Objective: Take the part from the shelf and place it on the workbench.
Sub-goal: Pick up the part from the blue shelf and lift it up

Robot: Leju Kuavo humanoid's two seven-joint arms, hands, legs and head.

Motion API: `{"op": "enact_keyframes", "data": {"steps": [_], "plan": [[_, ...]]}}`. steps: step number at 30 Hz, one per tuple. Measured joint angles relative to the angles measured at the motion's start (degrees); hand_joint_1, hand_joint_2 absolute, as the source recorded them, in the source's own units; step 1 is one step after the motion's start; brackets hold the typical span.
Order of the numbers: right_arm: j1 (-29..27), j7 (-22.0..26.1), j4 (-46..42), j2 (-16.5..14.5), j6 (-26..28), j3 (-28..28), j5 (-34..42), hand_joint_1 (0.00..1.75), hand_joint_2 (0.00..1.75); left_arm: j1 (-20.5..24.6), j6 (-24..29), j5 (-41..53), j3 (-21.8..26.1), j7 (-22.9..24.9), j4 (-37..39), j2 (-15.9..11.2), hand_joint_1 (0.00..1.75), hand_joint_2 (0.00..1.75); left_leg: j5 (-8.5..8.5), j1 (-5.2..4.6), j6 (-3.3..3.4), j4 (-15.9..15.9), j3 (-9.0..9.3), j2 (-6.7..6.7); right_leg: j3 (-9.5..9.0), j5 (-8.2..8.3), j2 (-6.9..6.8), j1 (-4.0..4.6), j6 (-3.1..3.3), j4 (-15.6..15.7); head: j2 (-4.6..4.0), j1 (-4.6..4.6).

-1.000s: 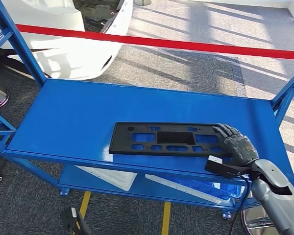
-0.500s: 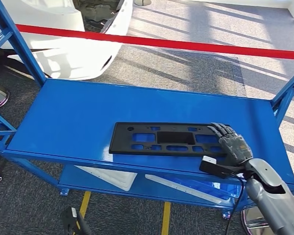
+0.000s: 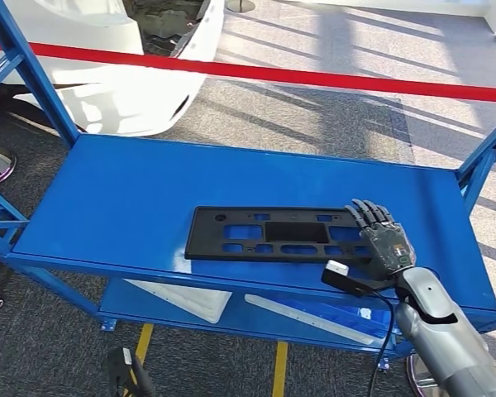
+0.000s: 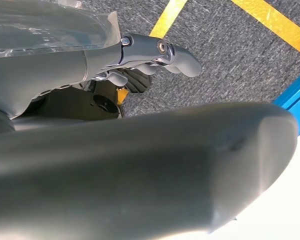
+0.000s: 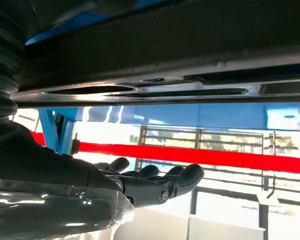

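Note:
A flat black part (image 3: 277, 234) with several cut-outs lies on the top deck of the blue shelf (image 3: 140, 198), near its front edge. My right hand (image 3: 383, 240) is over the part's right end, palm down, fingers stretched out along it. In the right wrist view the fingers (image 5: 156, 182) are straight and spread, with a gap between them and the dark part (image 5: 178, 55); they grip nothing. My left hand (image 4: 148, 60) hangs over grey floor with yellow lines and holds nothing, its fingers loosely bent.
A red barrier tape (image 3: 295, 76) runs across behind the shelf, with a white body panel (image 3: 121, 74) beyond it. Blue uprights stand at the left (image 3: 30, 70) and right (image 3: 483, 157) ends. White pieces (image 3: 189, 299) lie on the lower deck.
My right hand has slid to the left, further over the part's right end. The part has not moved.

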State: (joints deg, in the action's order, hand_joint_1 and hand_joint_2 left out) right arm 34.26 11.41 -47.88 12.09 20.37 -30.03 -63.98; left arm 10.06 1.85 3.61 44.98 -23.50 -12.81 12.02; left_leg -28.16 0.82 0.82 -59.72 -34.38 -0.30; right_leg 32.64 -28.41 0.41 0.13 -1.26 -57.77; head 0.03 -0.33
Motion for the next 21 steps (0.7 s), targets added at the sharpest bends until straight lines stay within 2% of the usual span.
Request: {"op": "enact_keyframes", "data": {"steps": [9,21], "plan": [[0.6,-1.9,3.9,-1.0,3.7,0.7,-3.4,0.0,1.75,0.0,0.0,0.0,-0.1,0.3,0.0,0.0,0.0,0.0,0.0,-0.01,0.0,0.0,0.29,0.0,-0.28,-0.01,0.0,0.0,0.0,0.0,0.0,0.0],[0.5,-2.1,5.7,-1.1,6.2,4.1,-4.8,0.0,1.75,-0.1,0.0,0.0,-0.7,0.4,0.0,0.0,0.0,0.0,0.0,-0.01,0.0,0.0,0.33,0.0,-0.33,-0.01,0.0,0.0,0.0,0.0,0.0,0.0]]}}
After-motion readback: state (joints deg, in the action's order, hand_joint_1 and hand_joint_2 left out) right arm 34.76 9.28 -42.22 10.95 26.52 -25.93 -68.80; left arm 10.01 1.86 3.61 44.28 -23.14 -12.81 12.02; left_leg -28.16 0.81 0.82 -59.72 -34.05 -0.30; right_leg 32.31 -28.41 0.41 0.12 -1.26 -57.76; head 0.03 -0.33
